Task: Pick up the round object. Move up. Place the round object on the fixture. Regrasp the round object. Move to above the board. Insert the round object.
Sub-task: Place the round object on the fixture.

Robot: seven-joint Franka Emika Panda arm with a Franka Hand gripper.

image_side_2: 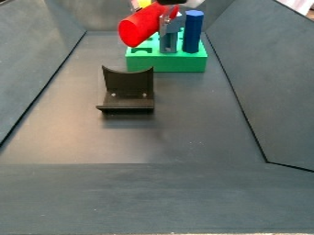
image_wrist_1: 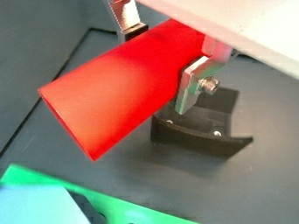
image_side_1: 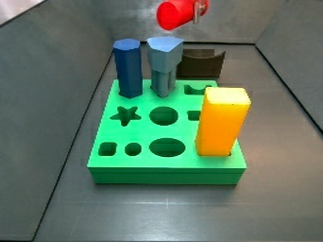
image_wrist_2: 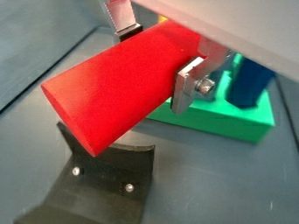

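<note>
The end effector [image_wrist_1: 163, 54] is closed on the round object [image_wrist_1: 122, 87], with one silver finger [image_wrist_1: 197, 77] on each side of the peg near one end. In both wrist views the peg projects tilted from the grip, its flat round end free. In a side view the round object [image_side_2: 143, 24] hangs in the air above the fixture [image_side_2: 127, 90], well clear of its notched top, with open floor on every side of the fixture. In a side view the round object [image_side_1: 178, 13] sits high behind the board [image_side_1: 164, 146].

The round object is a smooth, bright red cylinder with flat ends.

The board is a thick green block with star, circle, square and oval cut-outs. A blue peg [image_side_1: 127, 68], a grey-blue peg [image_side_1: 164, 64] and a yellow block [image_side_1: 222, 120] stand in it. The floor [image_side_2: 147, 147] is dark grey, bounded by sloping dark walls.
</note>
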